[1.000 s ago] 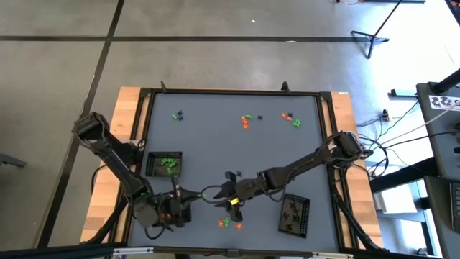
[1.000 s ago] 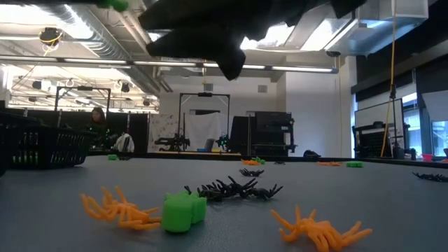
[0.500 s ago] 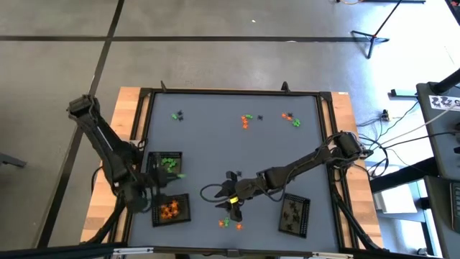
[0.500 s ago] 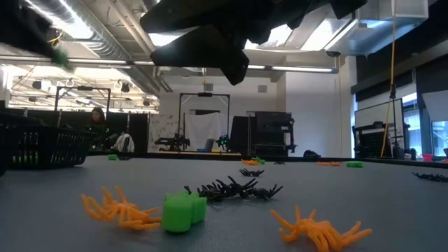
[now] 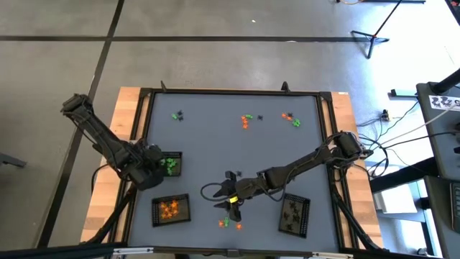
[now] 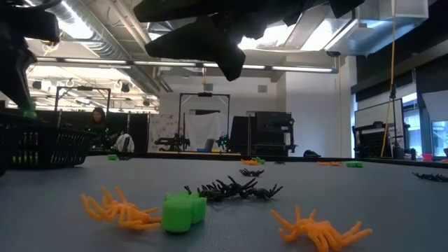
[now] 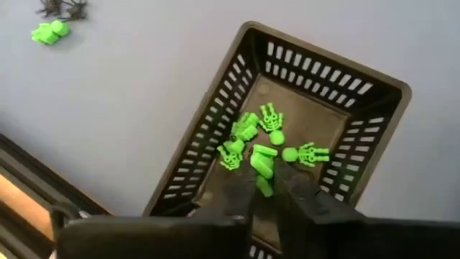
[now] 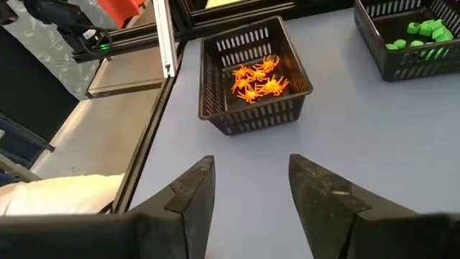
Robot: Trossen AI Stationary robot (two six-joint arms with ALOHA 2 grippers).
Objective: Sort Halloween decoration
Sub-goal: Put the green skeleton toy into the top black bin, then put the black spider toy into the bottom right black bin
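High view: we saw the left gripper [image 5: 153,171] over the tray [image 5: 175,155] of green pieces, the right gripper [image 5: 231,205] above mixed trinkets [image 5: 231,224]. Left wrist view: fingers [image 7: 305,198] nearly together, a green piece [image 7: 264,187] between the tips. Right wrist view: fingers [image 8: 325,196] apart, empty, orange spiders [image 8: 257,77] in a basket [image 8: 215,50] ahead.

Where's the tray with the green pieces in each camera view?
High: green tray, left of centre.
Low: far left, a dark mesh wall.
Left wrist: fills the middle.
Right wrist: far corner, beyond the orange tray.
Landmark: the green trinkets inside it.
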